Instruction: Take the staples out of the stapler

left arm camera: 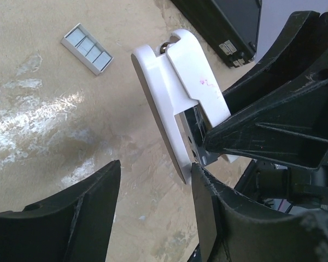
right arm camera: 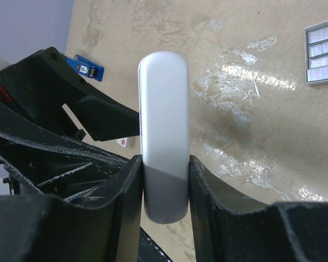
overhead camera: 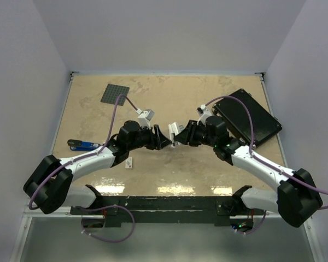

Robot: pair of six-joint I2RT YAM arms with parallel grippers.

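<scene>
The blue object (overhead camera: 85, 145) with its black base lies flat on the table at the left, apart from both grippers; its blue end also shows in the right wrist view (right arm camera: 87, 68). Strips of staples show in a small open tray on the table. My right gripper (overhead camera: 181, 135) (right arm camera: 164, 164) is shut on the white-and-silver stapler, which it holds above the table centre. My left gripper (overhead camera: 163, 140) (left arm camera: 156, 169) is open and empty. Its right finger sits just beside the lower tip of that white stapler (left arm camera: 177, 93).
A black flat case (overhead camera: 246, 115) lies at the back right. A dark grey square plate (overhead camera: 115, 94) lies at the back left. A small white tag (overhead camera: 129, 162) lies near the left arm. The small tray with strips of staples shows on the tabletop.
</scene>
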